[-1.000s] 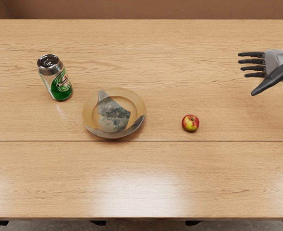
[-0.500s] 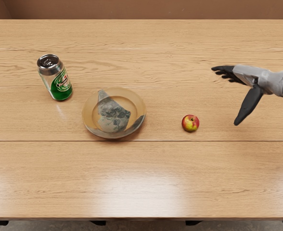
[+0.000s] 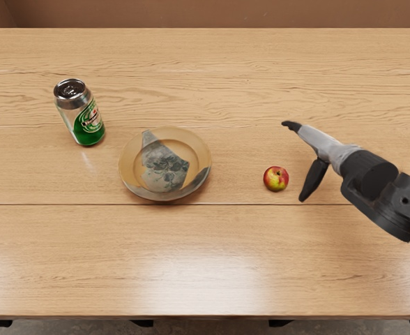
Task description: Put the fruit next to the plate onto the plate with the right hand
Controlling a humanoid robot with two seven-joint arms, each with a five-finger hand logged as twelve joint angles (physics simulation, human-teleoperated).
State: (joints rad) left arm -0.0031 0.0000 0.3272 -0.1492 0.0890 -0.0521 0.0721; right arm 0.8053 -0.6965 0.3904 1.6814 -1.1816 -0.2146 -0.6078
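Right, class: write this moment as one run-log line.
right hand: open, right of apple, not touching | apple: on table, right of plate | plate: no fruit yet

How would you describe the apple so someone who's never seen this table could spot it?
On the wooden table, find the round patterned plate near the middle. The apple sits alone to the plate's right, between it and the right hand. It is the only small, round, red-and-yellow thing; the green can stands on the plate's other side.
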